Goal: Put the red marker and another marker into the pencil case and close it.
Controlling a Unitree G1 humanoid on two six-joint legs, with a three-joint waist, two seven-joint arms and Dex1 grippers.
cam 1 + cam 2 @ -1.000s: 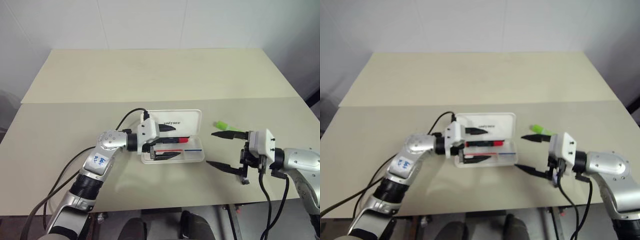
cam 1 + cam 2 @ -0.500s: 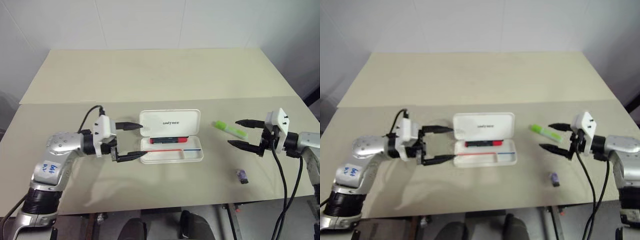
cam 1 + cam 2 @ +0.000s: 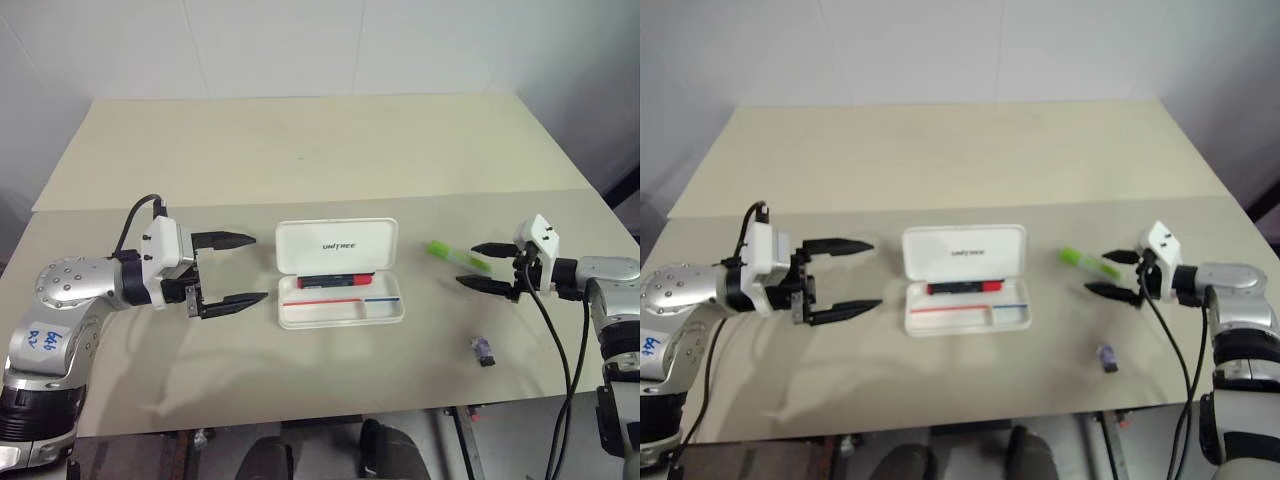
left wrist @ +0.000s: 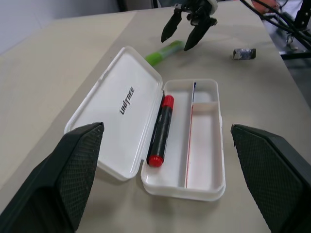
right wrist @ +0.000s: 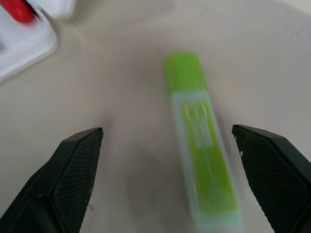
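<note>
The white pencil case [image 3: 336, 245] lies open at the table's middle, its lid flat toward the far side. In its tray, along the hinge, rests the red marker [image 3: 336, 281], also seen in the left wrist view [image 4: 160, 130]. A lime-green marker [image 3: 457, 256] lies on the table to the right of the case. My right gripper [image 3: 466, 265] is open, one finger on each side of the marker's right end [image 5: 199, 145], not touching it. To the left of the case, my left gripper [image 3: 258, 268] stands open and empty.
A small dark purple object [image 3: 483, 351] lies near the front edge, below the right gripper. A seam [image 3: 200, 203] crosses the table behind the case. Cables hang from both wrists.
My left gripper has drawn back to the left, away from the case. My right gripper has moved right and farther out, from beside the purple object to the green marker's end.
</note>
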